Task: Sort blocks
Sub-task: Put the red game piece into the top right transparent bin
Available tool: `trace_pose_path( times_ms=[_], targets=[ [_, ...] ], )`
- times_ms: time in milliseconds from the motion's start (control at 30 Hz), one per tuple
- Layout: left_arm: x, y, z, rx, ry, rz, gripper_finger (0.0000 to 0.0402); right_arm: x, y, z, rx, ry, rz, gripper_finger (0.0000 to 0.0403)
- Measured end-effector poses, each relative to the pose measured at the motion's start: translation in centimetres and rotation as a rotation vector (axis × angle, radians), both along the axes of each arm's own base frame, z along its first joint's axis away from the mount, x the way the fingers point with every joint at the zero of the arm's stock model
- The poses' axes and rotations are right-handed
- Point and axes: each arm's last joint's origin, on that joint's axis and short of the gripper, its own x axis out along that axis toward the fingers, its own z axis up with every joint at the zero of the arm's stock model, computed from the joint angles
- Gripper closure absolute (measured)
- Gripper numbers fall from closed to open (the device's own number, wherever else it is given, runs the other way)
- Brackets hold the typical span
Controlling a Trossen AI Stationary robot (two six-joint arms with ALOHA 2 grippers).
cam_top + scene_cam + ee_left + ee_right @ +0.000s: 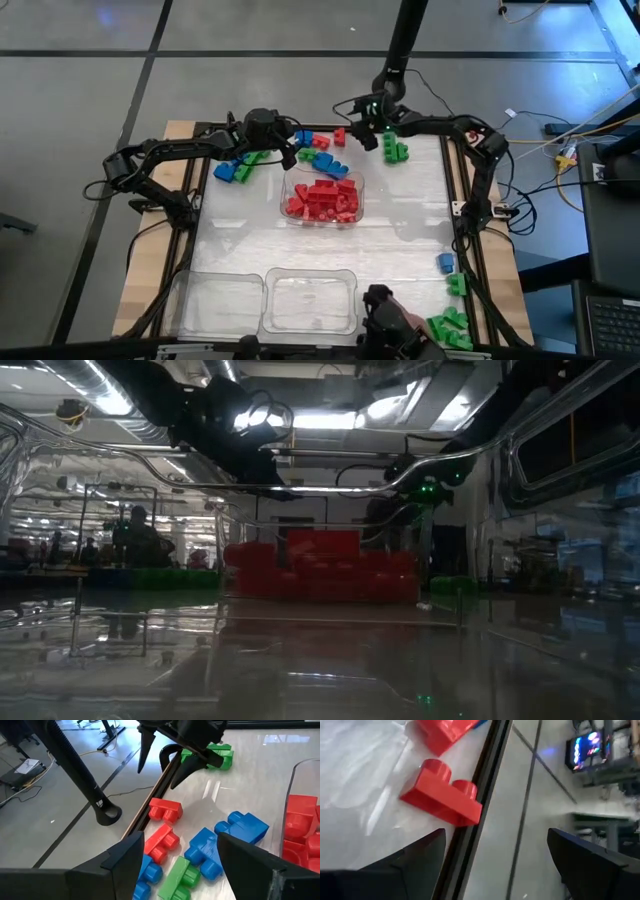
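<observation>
Near edge of worktop (400,235): two clear trays (265,300), nothing in them; green and blue blocks loose at the right edge (452,318). Centre: tray of red blocks (322,197). Far edge: left gripper (290,140), fingers spread and empty, above a tight red, blue and green cluster (200,851); closing here risks catching two colours. Right gripper (352,128), fingers spread, over a red block (442,794) against the rail; a nudge could push it off.
</observation>
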Motion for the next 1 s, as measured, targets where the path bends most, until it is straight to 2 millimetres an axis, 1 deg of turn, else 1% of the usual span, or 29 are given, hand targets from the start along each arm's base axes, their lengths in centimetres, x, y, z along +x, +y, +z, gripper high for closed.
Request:
trace_pose_path(
  times_ms=[100, 267, 433, 533, 667, 833, 1000],
  targets=[
    [-0.1, 0.0, -0.1, -0.013, 0.012, 0.003, 0.0160, 0.1, -0.1, -0.6, -0.010, 0.009, 0.035, 0.0054],
    [-0.1, -0.1, -0.2, -0.032, 0.010, 0.012, 0.0160, 0.5, -0.4, -2.4, -0.044, 0.038, 0.089, 0.0054],
    [-0.1, -0.1, -0.2, -0.033, 0.005, 0.014, 0.0160, 0.7, -0.7, -3.1, -0.054, 0.025, 0.110, 0.0055],
    [-0.1, 0.0, -0.2, -0.033, 0.002, 0.015, 0.0160, 0.8, -0.7, -3.0, -0.068, 0.020, 0.135, 0.0063],
    [-0.1, 0.0, -0.1, -0.032, -0.001, 0.015, 0.0160, 0.8, -0.7, -3.0, -0.086, 0.031, 0.152, 0.0084],
    [-0.1, 0.0, -0.1, -0.036, -0.005, 0.018, 0.0160, 0.8, -0.7, -3.0, -0.090, 0.029, 0.152, 0.0109],
    [0.0, 0.0, -0.1, -0.040, -0.010, 0.021, 0.0160, 0.8, -0.7, -2.9, -0.097, 0.037, 0.139, 0.0124]
  ],
)
